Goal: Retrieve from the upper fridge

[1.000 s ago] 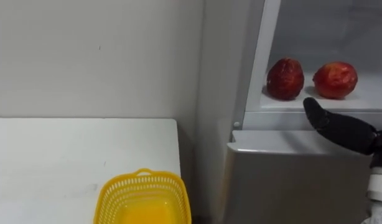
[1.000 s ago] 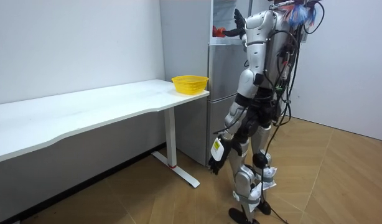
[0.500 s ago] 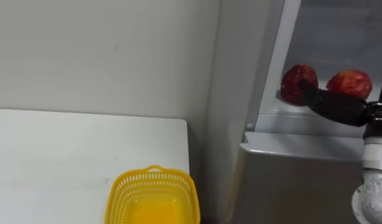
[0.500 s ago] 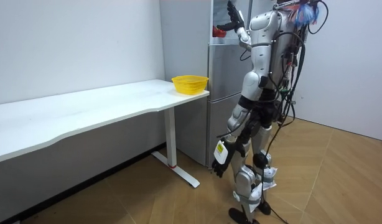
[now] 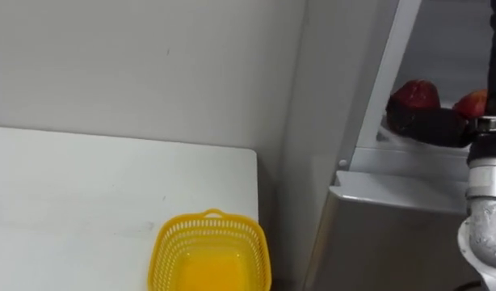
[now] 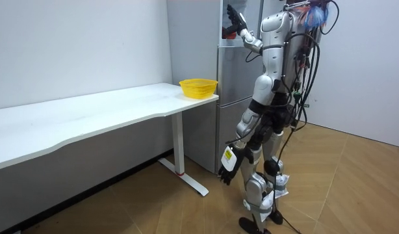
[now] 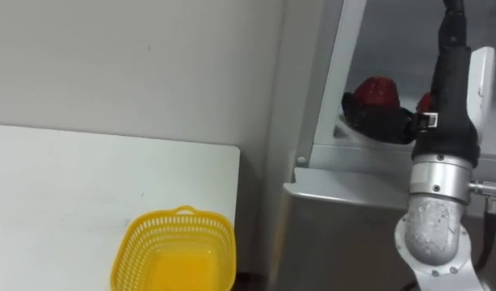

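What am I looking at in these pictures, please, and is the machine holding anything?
This is a two-legged humanoid robot standing at a fridge, beside a white table. Two pictures come from cameras in its head; the third is taken from across the room. A yellow basket sits on the table's corner nearest the fridge. The open upper compartment holds a left fruit and a right fruit, both red. The right hand is up against the left fruit; it is open and not gripping. The left hand hangs low.
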